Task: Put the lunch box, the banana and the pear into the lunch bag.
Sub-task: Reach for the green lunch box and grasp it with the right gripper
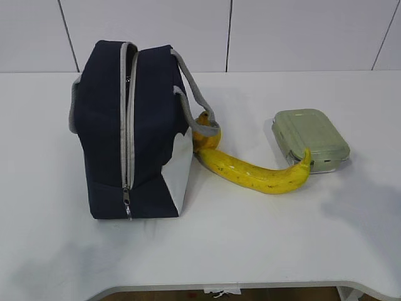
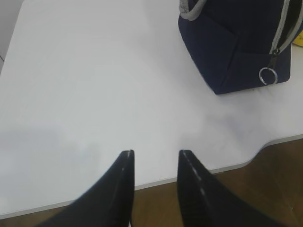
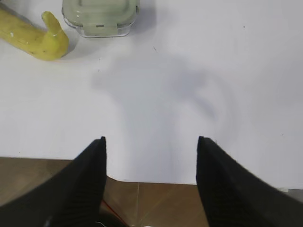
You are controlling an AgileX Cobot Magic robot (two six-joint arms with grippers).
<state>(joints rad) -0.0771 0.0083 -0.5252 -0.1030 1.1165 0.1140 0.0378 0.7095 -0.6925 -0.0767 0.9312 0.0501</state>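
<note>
The navy lunch bag (image 1: 128, 128) lies on the white table, its grey zipper open with the pull at the near end; its corner and ring pull show in the left wrist view (image 2: 236, 52). The yellow-orange pear (image 1: 207, 133) sits partly hidden behind the bag's handle. The banana (image 1: 257, 172) curves from the pear to the sage-lidded lunch box (image 1: 310, 138). Banana tip (image 3: 45, 40) and lunch box (image 3: 101, 16) show in the right wrist view. My left gripper (image 2: 155, 153) and right gripper (image 3: 151, 139) are open, empty, above the table's near edge. Neither gripper shows in the exterior view.
The white table (image 1: 250, 238) has a curved front edge, with brown floor below it (image 2: 265, 189). A white panelled wall (image 1: 250, 31) stands behind the table.
</note>
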